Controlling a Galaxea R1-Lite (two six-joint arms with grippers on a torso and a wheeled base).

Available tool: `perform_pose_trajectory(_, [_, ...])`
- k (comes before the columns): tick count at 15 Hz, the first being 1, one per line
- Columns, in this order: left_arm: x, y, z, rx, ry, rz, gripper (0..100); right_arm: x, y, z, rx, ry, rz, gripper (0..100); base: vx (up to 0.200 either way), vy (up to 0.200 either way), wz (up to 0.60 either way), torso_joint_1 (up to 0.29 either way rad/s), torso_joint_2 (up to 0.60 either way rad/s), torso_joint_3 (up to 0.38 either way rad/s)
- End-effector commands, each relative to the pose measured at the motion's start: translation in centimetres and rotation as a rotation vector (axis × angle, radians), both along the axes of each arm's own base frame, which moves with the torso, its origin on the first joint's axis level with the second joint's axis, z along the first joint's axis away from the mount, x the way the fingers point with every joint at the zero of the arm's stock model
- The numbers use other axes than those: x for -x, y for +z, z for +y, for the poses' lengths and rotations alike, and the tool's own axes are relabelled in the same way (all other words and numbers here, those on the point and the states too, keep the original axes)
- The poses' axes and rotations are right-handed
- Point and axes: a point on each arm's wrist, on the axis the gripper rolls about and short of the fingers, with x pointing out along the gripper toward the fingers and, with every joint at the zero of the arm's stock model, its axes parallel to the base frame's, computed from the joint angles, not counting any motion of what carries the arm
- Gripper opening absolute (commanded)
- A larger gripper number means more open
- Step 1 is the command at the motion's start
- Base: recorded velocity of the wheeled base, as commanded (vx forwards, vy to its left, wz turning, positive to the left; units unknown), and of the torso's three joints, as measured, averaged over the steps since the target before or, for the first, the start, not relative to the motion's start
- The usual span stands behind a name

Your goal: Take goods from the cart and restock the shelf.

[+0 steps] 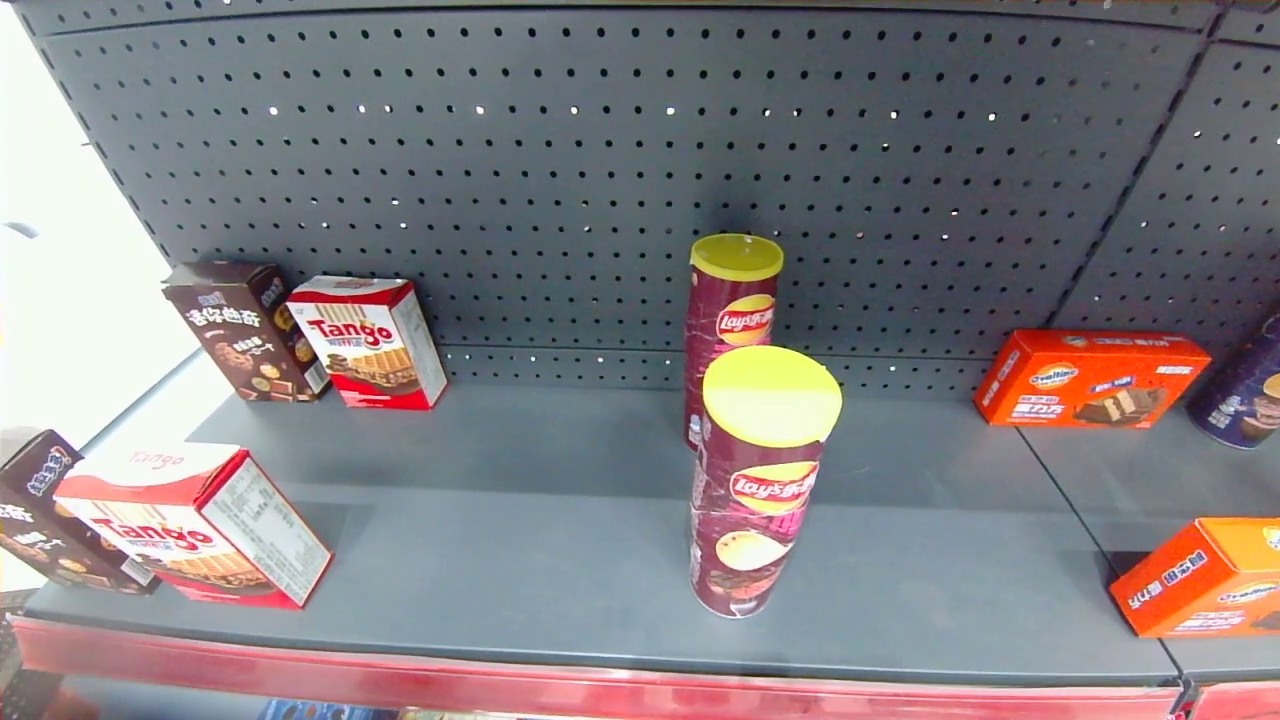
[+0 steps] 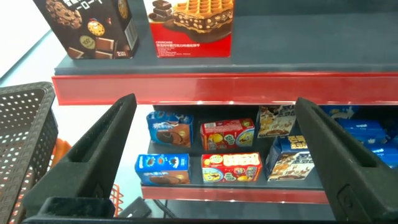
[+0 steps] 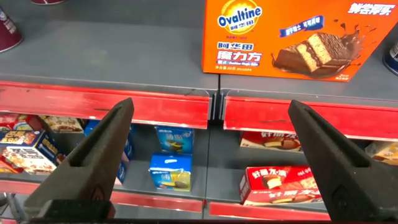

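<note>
Two maroon chip cans with yellow lids stand mid-shelf, one near the front (image 1: 760, 480) and one behind it (image 1: 732, 320) by the pegboard. The grey shelf (image 1: 520, 540) has a red front edge. My left gripper (image 2: 216, 102) is open and holds nothing; it faces the shelf's red edge below a brown cookie box (image 2: 87, 28) and a wafer box (image 2: 189, 25). A black mesh cart basket (image 2: 25, 134) is beside it. My right gripper (image 3: 211, 106) is open and holds nothing, in front of an orange chocolate box (image 3: 280, 37) on the shelf.
Wafer boxes (image 1: 370, 340) (image 1: 195, 525) and brown cookie boxes (image 1: 240, 330) (image 1: 40, 510) line the shelf's left side. Orange boxes (image 1: 1090, 378) (image 1: 1200, 578) sit at the right. Lower shelves hold several snack boxes (image 2: 227, 152) (image 3: 171, 171). Bare shelf lies on either side of the cans.
</note>
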Motion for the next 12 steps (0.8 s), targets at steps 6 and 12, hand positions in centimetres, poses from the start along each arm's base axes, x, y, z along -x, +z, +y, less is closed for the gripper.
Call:
perform_pose_trajectory(6, [-0.01, 0.0, 0.0, 0.001, 0.001, 0.002, 100, -0.01, 0.0, 0.0, 0.0, 0.001, 0.001, 100, 0.0, 0.0, 0.0, 0.0, 0.0, 0.0])
perform_pose_trajectory(12, [-0.01, 0.0, 0.0, 0.002, 0.001, 0.002, 100, -0.01, 0.0, 0.0, 0.0, 0.001, 0.001, 100, 0.0, 0.0, -0.2, 0.003, 0.0, 0.002])
